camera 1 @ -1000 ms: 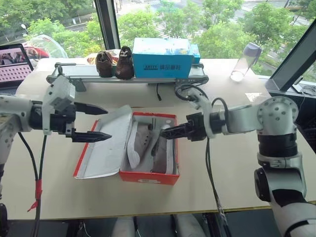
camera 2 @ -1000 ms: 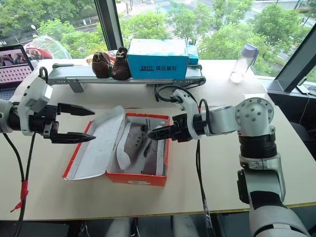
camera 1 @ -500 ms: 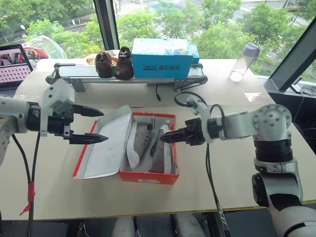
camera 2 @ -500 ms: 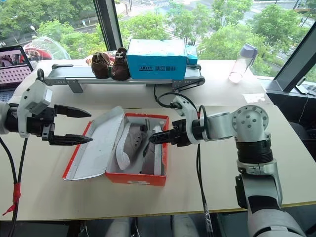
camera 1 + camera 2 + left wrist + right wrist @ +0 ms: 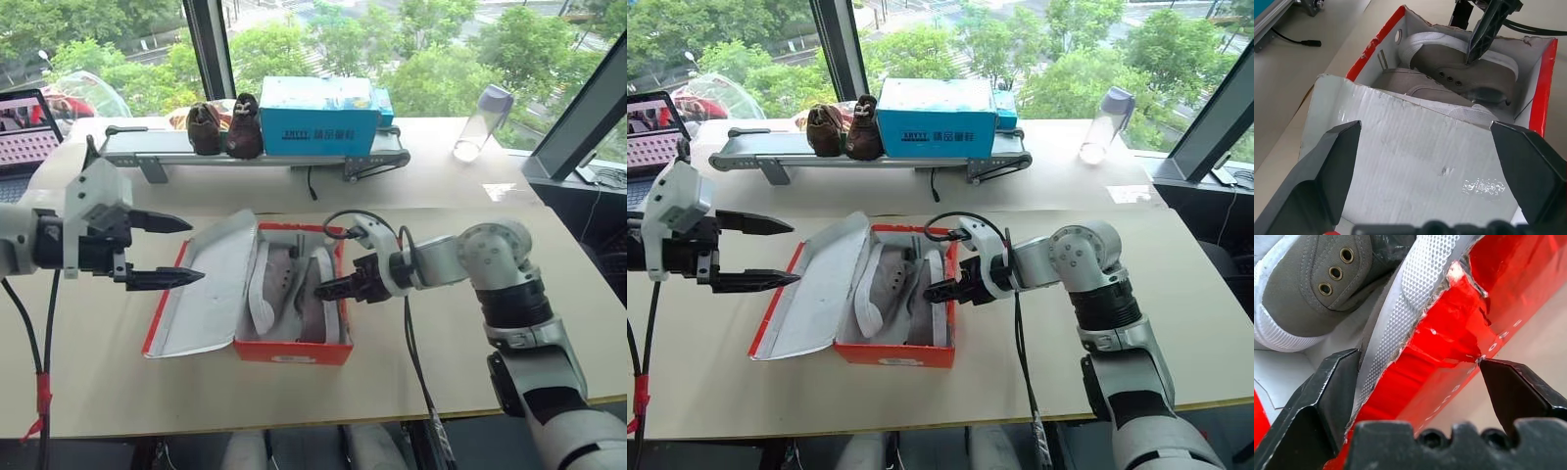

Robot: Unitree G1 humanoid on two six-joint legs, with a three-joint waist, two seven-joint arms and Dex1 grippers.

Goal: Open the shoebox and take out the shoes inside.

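Shoebox [image 5: 294,351] wall hides the shoes' [image 5: 294,294] lower halves beside right pincer [image 5: 325,291].

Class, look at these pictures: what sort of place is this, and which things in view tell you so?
Probably a robotics lab or test room in an upper-floor office. A small conveyor belt sits on a large table, a laptop stands at one edge, and big windows overlook treetops.

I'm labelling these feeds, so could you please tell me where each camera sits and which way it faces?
Head stereo views: look down over both arms at the red cardboard shoebox, lid open.
Left wrist view: past the left gripper at lid and grey sneakers.
Right wrist view: right gripper straddling the box's wall.
Shared: box, sneakers.
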